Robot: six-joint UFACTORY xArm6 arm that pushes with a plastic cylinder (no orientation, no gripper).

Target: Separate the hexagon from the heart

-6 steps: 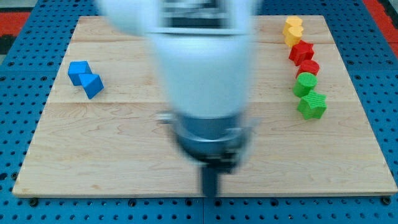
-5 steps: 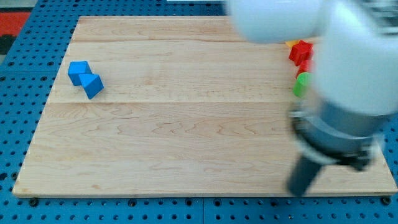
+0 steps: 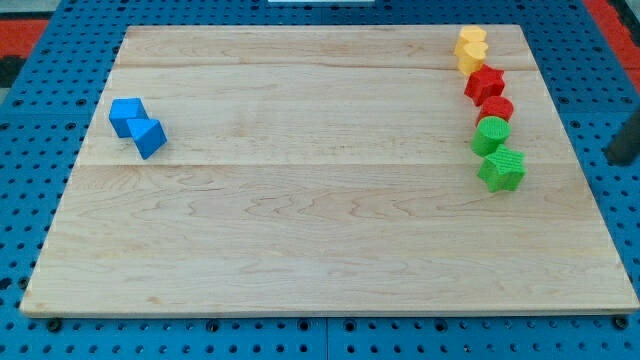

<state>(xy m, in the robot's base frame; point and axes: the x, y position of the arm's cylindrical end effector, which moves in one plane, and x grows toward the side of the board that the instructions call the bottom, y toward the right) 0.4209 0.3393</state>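
Having swept off the middle, my tip [image 3: 620, 162], a bare rod with no claw and holding nothing, now sits past the board's [image 3: 300, 250] right edge, so the 2 touching blocks near the top-right corner, seemingly yellow hexagon [image 3: 471, 40] above yellow heart [image 3: 470, 60], remain unseparated; the hexagon has no clear long axis.

Table [image 3: 320, 220]: pale wood, fine grain, faint lengthwise plank lines. Surround [image 3: 40, 110]: blue pegboard, regular dark hole grid; red patches at view's top corners. Yellow heart [image 3: 472, 42] and yellow hexagon [image 3: 470, 59]: saturated yellow. Red star [image 3: 485, 82], red cylinder [image 3: 497, 108]: red. Green cylinder [image 3: 491, 132], green star [image 3: 502, 168]: green. Two blue blocks [image 3: 137, 126]: blue. My tip [image 3: 622, 160]: dark, near black.
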